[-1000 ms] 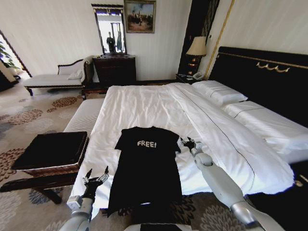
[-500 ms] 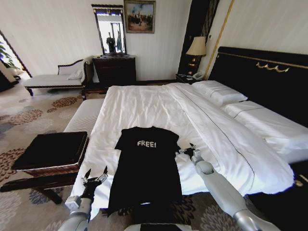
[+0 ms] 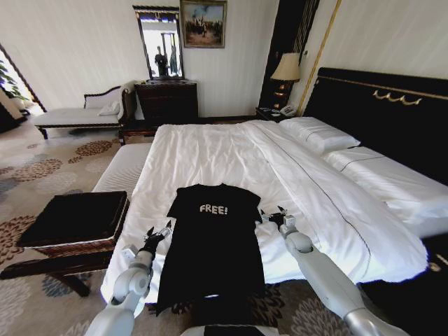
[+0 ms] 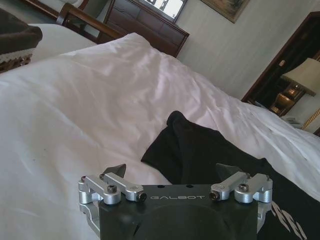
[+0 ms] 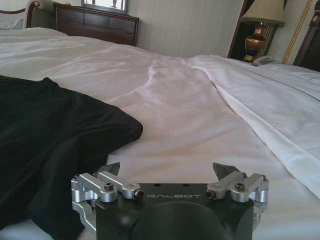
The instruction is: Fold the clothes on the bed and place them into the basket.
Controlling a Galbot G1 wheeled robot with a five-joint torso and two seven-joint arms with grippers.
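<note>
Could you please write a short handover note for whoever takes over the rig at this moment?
Left gripper: open, low over the duvet at the left edge of the black T-shirt, beside its left sleeve.
Right gripper: open, low over the duvet beside the shirt's right sleeve.
T-shirt: spread flat and unfolded near the foot of the bed, "FREE!" facing up, hem hanging over the edge.
Wicker basket: on the robot's left beside the bed, holding no shirt.
Done: both arms positioned at the sleeves.
Left: grasp, fold, place in basket.
</note>
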